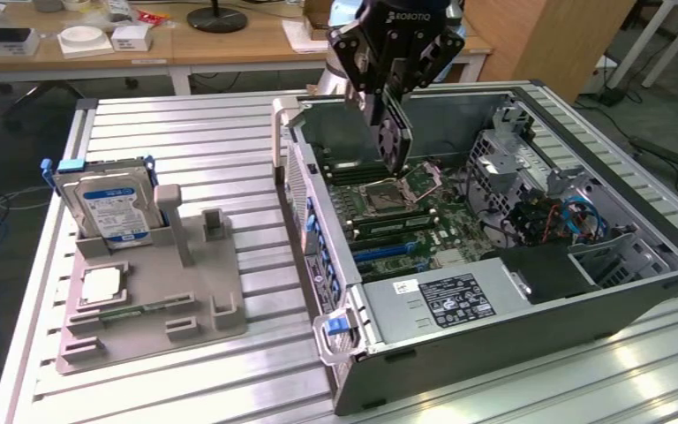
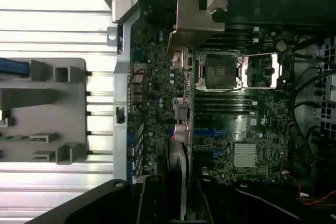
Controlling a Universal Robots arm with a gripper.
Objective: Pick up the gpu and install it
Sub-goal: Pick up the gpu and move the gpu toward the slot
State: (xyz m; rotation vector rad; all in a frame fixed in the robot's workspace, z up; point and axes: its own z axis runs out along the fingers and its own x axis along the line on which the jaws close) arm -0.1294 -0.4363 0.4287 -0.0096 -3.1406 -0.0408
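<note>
My gripper (image 1: 388,99) hangs over the open computer case (image 1: 621,291) and is shut on the gpu (image 1: 394,134), a black card held on edge above the motherboard (image 1: 404,221). In the wrist view the gpu (image 2: 178,129) shows edge-on between my fingers (image 2: 153,200), with its silvery bracket (image 2: 197,22) at the far end, over the board beside the CPU socket (image 2: 223,71). The card's lower edge is clear of the blue slots (image 2: 210,132) on the board.
A grey holder tray (image 1: 198,305) lies on the slatted table at the exterior view's left, carrying a hard drive (image 1: 109,208), a CPU chip (image 1: 103,284) and a green memory stick (image 1: 139,311). The case holds a power supply (image 1: 451,300), cables (image 1: 551,221) and a drive cage (image 1: 510,146).
</note>
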